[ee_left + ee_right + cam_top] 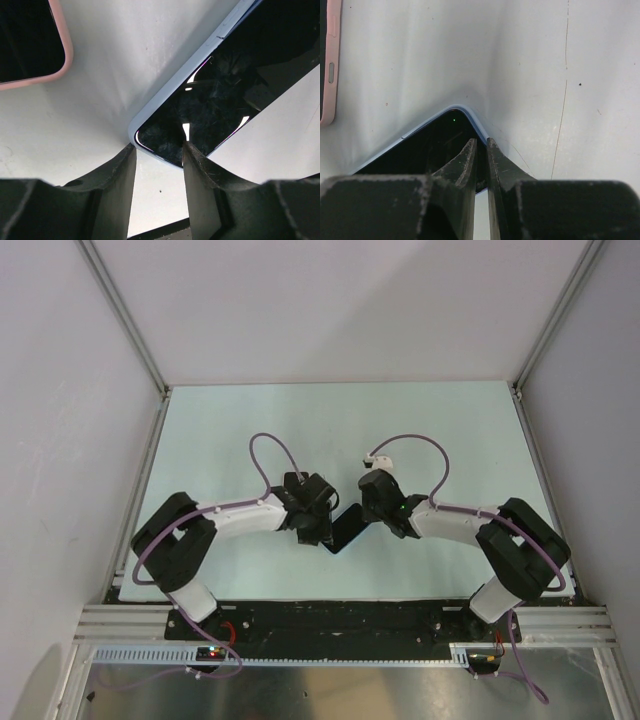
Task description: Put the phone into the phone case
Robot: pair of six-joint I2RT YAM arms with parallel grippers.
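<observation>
From above, the left arm [240, 518] and the right arm [450, 523] are meeting over the pale counter [300, 420]. The dark phone [347, 531] is lying between the two sets of jaws.

In the left wrist view, the left jaws are standing apart, with bare counter [125, 60] showing through the gap. A blue-rimmed corner of the phone [225, 90] is sitting right at their tips. A pink case [68, 50] with a dark inside is lying ahead and to their left, apart from the phone.

In the right wrist view, the right jaws are nearly closed, leaving only a slit. Their tips are lying over another corner of the phone [435, 145]; I cannot tell whether they are pinching it. The pink case [331, 60] is showing far to their left.
</observation>
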